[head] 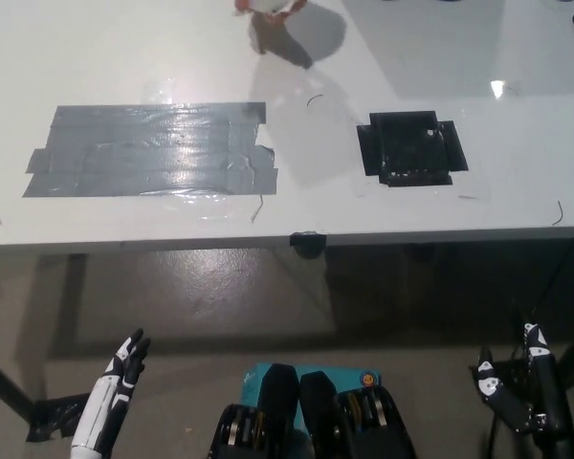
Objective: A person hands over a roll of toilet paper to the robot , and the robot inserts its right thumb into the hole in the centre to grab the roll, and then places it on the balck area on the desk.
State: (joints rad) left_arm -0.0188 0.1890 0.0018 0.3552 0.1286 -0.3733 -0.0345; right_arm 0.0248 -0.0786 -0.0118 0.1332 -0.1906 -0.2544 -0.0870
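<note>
Step in hand: handover, not yet begun. Neither hand of the robot has reached table height.

Position of parts
- The right hand (517, 397), black, hangs low at the lower right of the head view, below the front edge of the desk (316, 206). Its fingers are apart and it grasps nothing.
- The left hand (120, 378), white, rests low at the lower left, also below the desk edge. Its fingers are extended and slightly apart, and it is empty.
- The roll of toilet paper (266, 6) shows only as a white sliver at the very top edge of the view, held in a person's hand (285, 10) over the far side of the desk. Its centre hole cannot be seen.
- The black area (411, 148) lies on the right half of the desk, bare, well apart from the roll.
- A larger grey taped patch (153, 151) lies on the left half of the desk. It is not the target.

Next move, as judged
1. The right arm must rise above the desk edge and extend toward the far side, where the person holds the roll.
2. The thumb must be lined up with the centre hole, which requires the roll to be presented end-on.
3. The remaining fingers must stay spread until the thumb is seated

Placement on the black area follows only after a firm hold
</note>
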